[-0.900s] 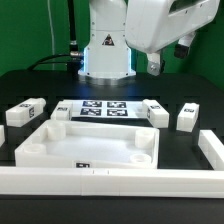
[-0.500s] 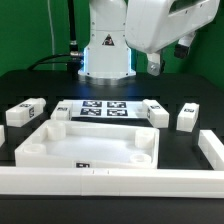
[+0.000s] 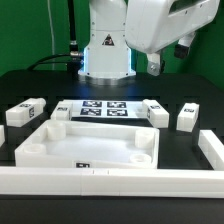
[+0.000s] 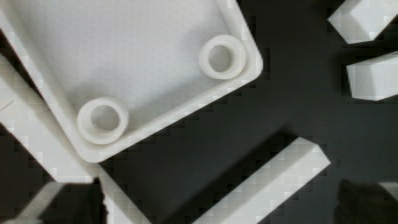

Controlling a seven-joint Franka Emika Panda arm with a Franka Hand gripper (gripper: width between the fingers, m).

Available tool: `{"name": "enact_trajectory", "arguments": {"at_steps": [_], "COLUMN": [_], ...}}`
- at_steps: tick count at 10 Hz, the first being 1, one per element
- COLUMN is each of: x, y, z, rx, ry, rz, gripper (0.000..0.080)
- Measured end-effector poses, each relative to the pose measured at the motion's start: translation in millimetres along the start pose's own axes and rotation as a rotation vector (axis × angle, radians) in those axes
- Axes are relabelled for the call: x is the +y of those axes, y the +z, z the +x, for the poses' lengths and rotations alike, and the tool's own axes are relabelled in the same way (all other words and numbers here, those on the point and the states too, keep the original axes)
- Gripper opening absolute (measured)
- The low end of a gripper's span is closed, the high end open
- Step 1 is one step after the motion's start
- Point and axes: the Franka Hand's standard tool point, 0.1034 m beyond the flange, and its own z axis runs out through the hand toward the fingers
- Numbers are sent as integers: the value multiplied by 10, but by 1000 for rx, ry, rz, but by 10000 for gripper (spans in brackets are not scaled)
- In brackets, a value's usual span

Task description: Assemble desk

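The desk's white tray-like tabletop (image 3: 90, 146) lies rim up in the middle of the black table; in the wrist view two of its round corner sockets (image 4: 222, 57) show. Two white tagged legs (image 3: 27, 105) lie off its corner on the exterior view's left. Another two legs (image 3: 155, 112) lie on the exterior view's right, and those also appear in the wrist view (image 4: 374, 75). My gripper (image 3: 168, 57) hangs high above the back right of the table, open and holding nothing. In the wrist view only dark blurs of its fingers (image 4: 54, 203) show at the edge.
The marker board (image 3: 103, 108) lies flat behind the tabletop, in front of the robot base (image 3: 105, 50). A long white border bar (image 3: 110, 181) runs along the front. Another bar (image 3: 210, 150) runs down the exterior view's right and shows in the wrist view (image 4: 249, 185).
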Motion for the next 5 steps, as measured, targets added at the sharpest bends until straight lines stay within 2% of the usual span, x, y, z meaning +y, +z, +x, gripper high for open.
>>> {"name": "enact_trajectory", "arguments": {"at_steps": [2, 3, 4, 5], "x": [24, 18, 13, 3], "y": [116, 181, 263, 263], "z": [-252, -327, -404, -408], "rx": [34, 58, 67, 62], "ry": [-115, -188, -227, -206], "rz": [-35, -63, -72, -64], "gripper": [649, 649, 649, 649]}}
